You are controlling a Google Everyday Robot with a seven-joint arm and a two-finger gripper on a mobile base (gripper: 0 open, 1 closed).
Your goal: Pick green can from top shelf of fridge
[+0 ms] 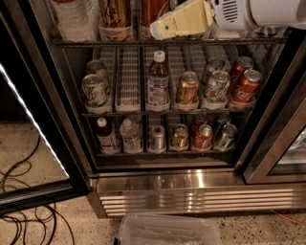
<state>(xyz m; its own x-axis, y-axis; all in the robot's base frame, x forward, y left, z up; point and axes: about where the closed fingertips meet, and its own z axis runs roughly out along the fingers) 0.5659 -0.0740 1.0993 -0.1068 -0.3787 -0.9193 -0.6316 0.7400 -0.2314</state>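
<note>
Matt plastic gripper (161,28) at wire top shelf (95,43); shiny steel fridge (191,184).

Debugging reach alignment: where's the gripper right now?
Camera view, top, right of centre: the gripper sits at the front of the top shelf, just right of the gold can and overlapping the red can beside it.
</note>
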